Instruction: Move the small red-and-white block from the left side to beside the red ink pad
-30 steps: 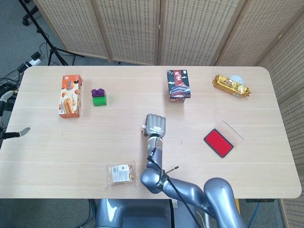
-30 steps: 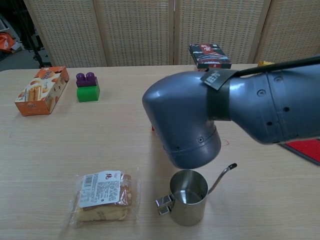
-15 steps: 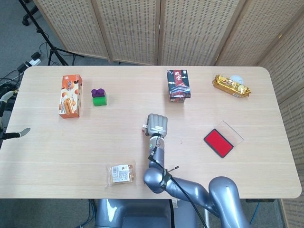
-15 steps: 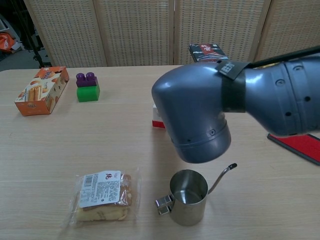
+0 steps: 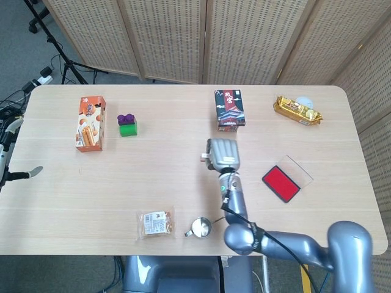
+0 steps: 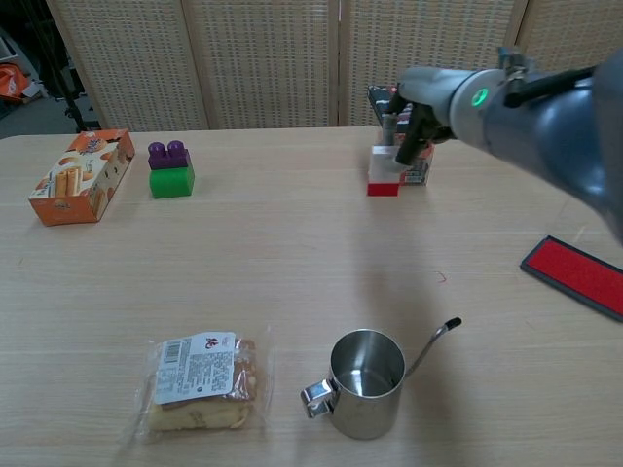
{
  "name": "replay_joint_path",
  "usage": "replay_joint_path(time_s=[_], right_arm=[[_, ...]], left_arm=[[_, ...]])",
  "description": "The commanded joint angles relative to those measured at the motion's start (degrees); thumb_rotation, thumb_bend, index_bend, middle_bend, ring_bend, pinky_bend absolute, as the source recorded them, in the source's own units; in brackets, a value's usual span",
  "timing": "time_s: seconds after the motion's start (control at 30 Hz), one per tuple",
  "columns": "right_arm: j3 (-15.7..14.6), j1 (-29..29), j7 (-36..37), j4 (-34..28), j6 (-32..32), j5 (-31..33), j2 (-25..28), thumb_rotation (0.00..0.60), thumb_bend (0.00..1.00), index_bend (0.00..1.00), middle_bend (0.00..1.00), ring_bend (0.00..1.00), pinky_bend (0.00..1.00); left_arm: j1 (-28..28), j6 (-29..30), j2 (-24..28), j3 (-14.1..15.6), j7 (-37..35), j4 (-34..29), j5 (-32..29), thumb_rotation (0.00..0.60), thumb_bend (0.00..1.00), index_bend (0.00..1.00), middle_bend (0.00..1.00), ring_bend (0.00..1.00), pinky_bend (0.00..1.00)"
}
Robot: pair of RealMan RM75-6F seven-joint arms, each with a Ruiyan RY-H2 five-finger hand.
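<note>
My right hand (image 5: 223, 155) holds the small red-and-white block (image 6: 383, 172) up off the table. In the head view only a bit of the block (image 5: 204, 158) pokes out at the hand's left side. In the chest view the right hand (image 6: 417, 115) is raised in front of the dark box, with the block hanging under its fingers. The red ink pad (image 5: 281, 183) lies flat to the right of the hand, and its lid is open beside it. It shows at the right edge in the chest view as the ink pad (image 6: 574, 275). A grey tip (image 5: 32, 171) at the far left edge may be my left hand.
A dark printed box (image 5: 230, 110) stands just behind the right hand. A gold packet (image 5: 297, 110) lies at the back right. An orange snack box (image 5: 90, 123) and a green-and-purple block (image 5: 127, 125) sit at the left. A steel cup (image 6: 365, 382) and a wrapped cake (image 6: 200, 381) lie near the front edge.
My right hand has carried the block rightward and further from me, lifting it higher. The arm has swung out of the chest view's foreground, which uncovers more of the table.
</note>
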Motion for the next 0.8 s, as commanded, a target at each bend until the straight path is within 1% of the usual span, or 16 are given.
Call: replay_joint_path(time_s=[0.03, 0.07, 0.17, 0.2, 0.23, 0.3, 0.37, 0.5, 0.63, 0.8], right_arm=[[-5.75, -9.07, 4.27, -8.90, 0.64, -4.29, 11.31, 0.600, 0.65, 0.58, 0.88, 0.92, 1.00], [-6.54, -10.42, 5.55, -9.78, 0.31, -5.03, 13.05, 0.600, 0.65, 0.58, 0.88, 0.92, 1.00], [-8.19, -12.87, 8.16, -10.90, -0.54, -6.57, 16.11, 0.600, 0.65, 0.58, 0.88, 0.92, 1.00], [-9.02, -13.99, 9.48, -11.21, -0.99, -7.35, 17.41, 0.600, 0.65, 0.58, 0.88, 0.92, 1.00], [-10.72, -16.28, 11.22, -11.10, -1.11, -7.63, 19.36, 0.600, 0.65, 0.58, 0.88, 0.92, 1.00], [-13.00, -19.26, 15.69, -11.04, -3.41, -10.50, 22.42, 0.600, 0.65, 0.58, 0.88, 0.92, 1.00], [-14.01, -20.51, 18.56, -10.51, -4.93, -12.30, 23.70, 0.600, 0.65, 0.58, 0.88, 0.92, 1.00], [-15.51, -22.26, 23.21, -9.09, -6.80, -14.50, 24.70, 0.600, 0.65, 0.58, 0.88, 0.92, 1.00], [-16.78, -23.23, 26.58, -7.03, -7.92, -16.20, 24.14, 0.600, 0.65, 0.58, 0.88, 0.92, 1.00], [-17.48, -23.52, 29.61, -3.87, -9.86, -15.97, 22.63, 0.600, 0.66, 0.58, 0.88, 0.92, 1.00]], left_arm=[[0.21, 0.56, -0.05, 0.24, 0.55, -0.41, 0.42, 0.600, 0.05, 0.00, 0.00, 0.00, 0.00], [0.30, 0.86, -0.11, 0.32, 0.88, -0.61, 0.61, 0.600, 0.05, 0.00, 0.00, 0.00, 0.00], [0.46, 1.65, -0.27, 0.53, 1.81, -0.99, 1.21, 0.600, 0.05, 0.00, 0.00, 0.00, 0.00], [0.56, 2.05, -0.38, 0.59, 2.18, -1.20, 1.40, 0.600, 0.05, 0.00, 0.00, 0.00, 0.00], [0.70, 2.55, -0.52, 0.74, 2.76, -1.54, 1.71, 0.600, 0.05, 0.00, 0.00, 0.00, 0.00], [0.96, 3.37, -0.77, 0.93, 3.80, -2.08, 1.97, 0.600, 0.05, 0.00, 0.00, 0.00, 0.00], [1.10, 3.81, -0.92, 1.01, 4.30, -2.31, 2.11, 0.600, 0.05, 0.00, 0.00, 0.00, 0.00], [1.21, 4.27, -1.24, 1.23, 5.42, -2.66, 2.28, 0.600, 0.05, 0.00, 0.00, 0.00, 0.00], [1.24, 4.53, -1.67, 1.44, 6.34, -2.93, 2.42, 0.600, 0.05, 0.00, 0.00, 0.00, 0.00], [1.11, 4.49, -2.17, 1.66, 7.39, -3.10, 2.47, 0.600, 0.05, 0.00, 0.00, 0.00, 0.00]])
